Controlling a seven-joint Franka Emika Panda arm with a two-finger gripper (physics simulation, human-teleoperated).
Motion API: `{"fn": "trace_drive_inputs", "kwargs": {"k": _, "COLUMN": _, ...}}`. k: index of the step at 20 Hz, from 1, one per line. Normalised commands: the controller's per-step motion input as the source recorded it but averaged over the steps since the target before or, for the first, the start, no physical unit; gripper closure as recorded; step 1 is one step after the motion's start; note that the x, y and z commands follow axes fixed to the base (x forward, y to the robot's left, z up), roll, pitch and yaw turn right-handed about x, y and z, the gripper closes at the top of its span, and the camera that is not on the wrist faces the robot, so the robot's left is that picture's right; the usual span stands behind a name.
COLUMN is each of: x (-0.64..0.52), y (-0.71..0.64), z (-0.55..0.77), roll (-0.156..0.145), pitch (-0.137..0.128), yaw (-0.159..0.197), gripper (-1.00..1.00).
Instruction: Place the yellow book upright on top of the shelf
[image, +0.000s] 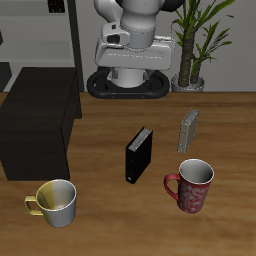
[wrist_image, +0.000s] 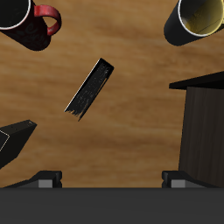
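The yellow book (image: 188, 130) stands upright on the table, a thin speckled tan-grey book, beside the black book (image: 139, 153). In the wrist view only its cut-off edge (wrist_image: 12, 144) shows, dark in shade. The shelf (image: 35, 120) is a low black cabinet with a flat top at the table's side; its corner shows in the wrist view (wrist_image: 206, 122). My gripper (image: 128, 58) hangs high at the back near the robot's base, well away from both books. In the wrist view the gripper (wrist_image: 112, 182) has its fingertips (wrist_image: 39, 181) wide apart and holds nothing.
The black book (wrist_image: 89, 87) stands near the table's middle. A red mug (image: 192, 185) and a yellow mug (image: 55, 202) stand near the front edge. A potted plant (image: 195, 40) and a grey-framed rack (image: 40, 30) are at the back.
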Motion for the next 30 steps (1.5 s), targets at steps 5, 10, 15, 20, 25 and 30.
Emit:
{"fn": "trace_drive_inputs", "kwargs": {"k": 5, "x": -0.02, "y": 0.08, "z": 0.00, "roll": -0.001, "pitch": -0.009, "yaw": -0.004, "gripper": -1.00}}
{"fn": "trace_drive_inputs", "kwargs": {"k": 10, "x": -0.06, "y": 0.19, "z": -0.01, "roll": -0.015, "pitch": -0.010, "yaw": -0.029, "gripper": -1.00}}
{"fn": "trace_drive_inputs", "kwargs": {"k": 15, "x": -0.18, "y": 0.31, "z": 0.01, "roll": -0.031, "pitch": -0.061, "yaw": -0.077, "gripper": -1.00}}
{"fn": "trace_drive_inputs", "kwargs": {"k": 20, "x": -0.13, "y": 0.37, "z": -0.09, "roll": 0.022, "pitch": -0.014, "yaw": -0.044, "gripper": -1.00}}
{"fn": "trace_drive_inputs", "kwargs": {"k": 25, "x": -0.17, "y": 0.45, "z": -0.09, "roll": -0.006, "pitch": -0.044, "yaw": -0.045, "gripper": -1.00}}
{"fn": "trace_drive_inputs", "kwargs": {"k": 30, "x": -0.15, "y": 0.46, "z": -0.16, "roll": 0.013, "pitch": -0.021, "yaw": -0.028, "gripper": -1.00}}
